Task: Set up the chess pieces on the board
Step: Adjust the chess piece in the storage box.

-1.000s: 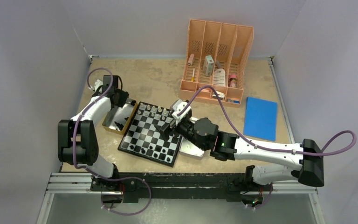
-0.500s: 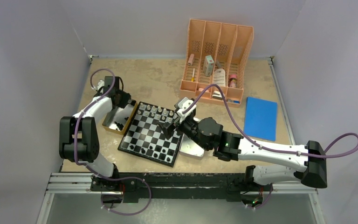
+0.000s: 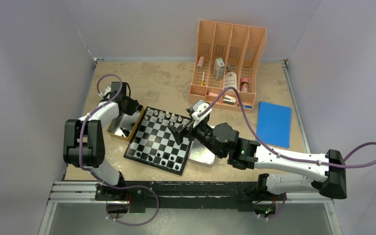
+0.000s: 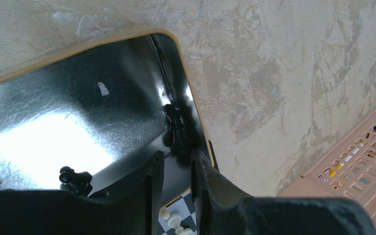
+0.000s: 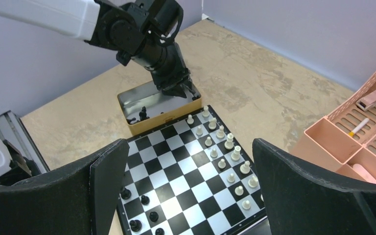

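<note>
Jaws of left gripper [image 4: 177, 156] narrowly apart at tiny black chess piece [image 4: 176, 131] in shiny gold-rimmed tin [image 4: 78, 117], grip unclear; right gripper [image 5: 190, 147] jaws spread wide over black-and-silver chequered board [image 5: 176, 172]

The left arm [image 3: 100, 112] and right arm [image 3: 286, 160] wear white shells between blocky black joints — each trailed by a looping purple cable [image 3: 229, 88]. The right claw [image 5: 190, 144] has broad matte-black fingers [image 5: 78, 196] with angular edges.
</note>
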Motion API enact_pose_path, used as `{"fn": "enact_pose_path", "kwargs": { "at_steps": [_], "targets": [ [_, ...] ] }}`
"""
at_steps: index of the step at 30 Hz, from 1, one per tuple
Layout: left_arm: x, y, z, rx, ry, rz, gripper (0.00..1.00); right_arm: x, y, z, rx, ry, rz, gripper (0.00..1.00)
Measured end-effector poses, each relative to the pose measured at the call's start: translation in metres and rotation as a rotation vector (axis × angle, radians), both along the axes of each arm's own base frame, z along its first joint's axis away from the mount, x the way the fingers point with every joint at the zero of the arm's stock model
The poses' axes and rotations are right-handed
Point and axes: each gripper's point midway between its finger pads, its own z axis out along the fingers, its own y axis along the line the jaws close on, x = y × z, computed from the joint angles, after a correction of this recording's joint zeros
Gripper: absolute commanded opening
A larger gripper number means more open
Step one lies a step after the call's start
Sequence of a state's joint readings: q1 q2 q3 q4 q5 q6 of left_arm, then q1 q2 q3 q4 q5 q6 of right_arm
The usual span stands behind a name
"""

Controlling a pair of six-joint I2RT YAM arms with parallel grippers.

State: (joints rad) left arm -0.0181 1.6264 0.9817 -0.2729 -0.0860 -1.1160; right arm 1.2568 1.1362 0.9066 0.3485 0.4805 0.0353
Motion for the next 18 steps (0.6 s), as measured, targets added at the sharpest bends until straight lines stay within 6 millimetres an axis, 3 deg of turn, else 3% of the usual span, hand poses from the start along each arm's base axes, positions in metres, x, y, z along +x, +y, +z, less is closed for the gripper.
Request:
{"fn": "enact_pose_path", "kwargs": {
  "at_steps": [8, 18],
  "targets": [
    [-0.001, -0.005, -0.020, -0.025, 0.041, -0.016, 0.25, 0.003, -0.007, 0.004, 0.027, 0.015, -0.038, 0.99],
    [0.002, -0.004, -0.027, -0.034, 0.044, -0.015, 0.26, 0.003, -0.013, 0.012, 0.058, 0.022, -0.052, 0.99]
  ]
}}
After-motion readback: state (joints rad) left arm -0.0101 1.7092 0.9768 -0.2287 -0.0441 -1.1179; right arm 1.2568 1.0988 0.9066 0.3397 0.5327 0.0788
